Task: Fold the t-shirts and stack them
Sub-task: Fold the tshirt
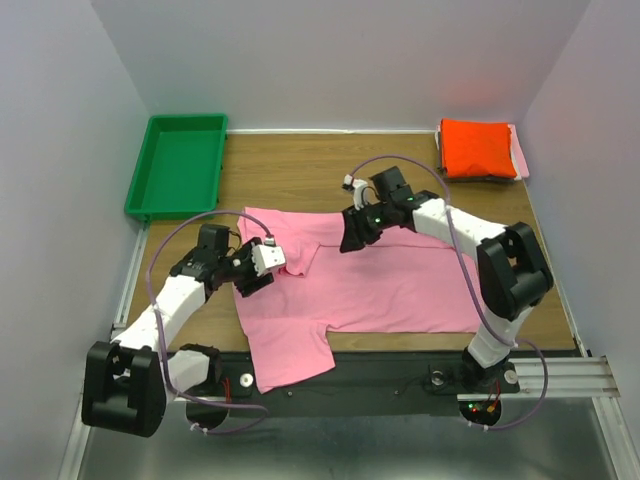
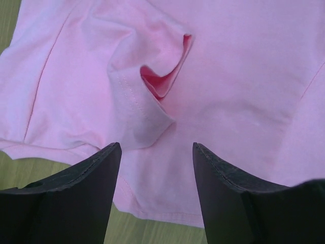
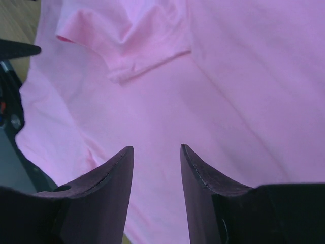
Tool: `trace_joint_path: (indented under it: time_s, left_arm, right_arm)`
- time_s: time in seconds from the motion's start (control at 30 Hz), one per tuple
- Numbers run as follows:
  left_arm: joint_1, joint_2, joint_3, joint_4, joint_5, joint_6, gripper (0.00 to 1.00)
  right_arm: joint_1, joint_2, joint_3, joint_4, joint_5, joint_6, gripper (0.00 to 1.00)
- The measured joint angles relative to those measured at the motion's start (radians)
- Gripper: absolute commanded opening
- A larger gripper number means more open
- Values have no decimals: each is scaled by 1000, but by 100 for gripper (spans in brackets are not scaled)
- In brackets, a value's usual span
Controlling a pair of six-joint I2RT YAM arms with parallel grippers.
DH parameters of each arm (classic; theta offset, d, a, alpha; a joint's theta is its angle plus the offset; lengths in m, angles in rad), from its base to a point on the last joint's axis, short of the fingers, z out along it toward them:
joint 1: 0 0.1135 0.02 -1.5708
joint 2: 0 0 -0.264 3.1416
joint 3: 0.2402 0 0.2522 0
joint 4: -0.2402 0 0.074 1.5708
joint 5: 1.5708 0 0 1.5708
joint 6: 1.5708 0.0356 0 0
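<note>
1. In the top view, you have the pink t-shirt (image 1: pixel 400 290) spread flat across the table (image 1: pixel 300 170). One short sleeve (image 1: pixel 290 355) drapes over the near table edge.
2. In the same view, your left gripper (image 1: pixel 258 268) sits over the pink t-shirt's left edge, right beside its folded-in sleeve (image 1: pixel 300 248). Your right gripper (image 1: pixel 352 232) is over the shirt's far edge, near the middle of that edge.
3. The folded orange-red t-shirt (image 1: pixel 478 148) lies well beyond the pink t-shirt's far right corner. It rests on a paler pink t-shirt (image 1: pixel 519 152), of which only a strip shows. The green tray (image 1: pixel 140 185) stands off the pink t-shirt's far left corner, apart from it.
4. In the left wrist view, your left gripper's fingers (image 2: pixel 81 193) stand spread apart with nothing between them but the pink t-shirt below. The folded-in sleeve lies just ahead of the tips, and its cuff gapes to show a deeper pink inside. Bare wood shows past the shirt's edge on the left.
5. In the right wrist view, your right gripper's fingers (image 3: pixel 213 193) are likewise parted and grip nothing. The pink t-shirt fills the space beneath them, and the folded-in sleeve sits farther ahead, up and to the left. You cannot tell here whether the tips touch the cloth.
</note>
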Motion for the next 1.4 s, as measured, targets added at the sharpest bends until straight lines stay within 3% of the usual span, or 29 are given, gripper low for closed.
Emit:
trace_joint_path:
  time_s: [0.17, 0.43, 0.87, 1.03, 1.07, 1.17, 1.2, 1.3, 1.4]
  left_arm:
    - [-58, 2, -23, 37, -65, 1, 70]
    - [-146, 8, -59, 135, -174, -42, 72]
    - [-233, 58, -64, 210, -267, -101, 72]
    - [-247, 102, -74, 245, -307, -132, 56]
    - [-248, 119, -74, 255, -321, -141, 48]
    - [-248, 151, -74, 275, -363, -164, 38]
    - [-248, 154, -74, 277, -381, -170, 29]
    - [-248, 141, -72, 274, -405, -179, 11]
    - [-248, 92, -72, 249, -406, -181, 0]
  right_arm:
    - [102, 112, 36, 100, 2, 199, 57]
    - [180, 239, 60, 183, 3, 428, 54]
    - [198, 348, 139, 247, 2, 599, 51]
    - [201, 361, 143, 258, 2, 625, 34]
    - [201, 363, 143, 258, 2, 631, 27]
    - [201, 364, 143, 258, 2, 634, 16]
    - [201, 364, 143, 259, 1, 634, 9]
    - [201, 363, 143, 259, 1, 635, 1]
    - [201, 357, 142, 258, 1, 635, 1]
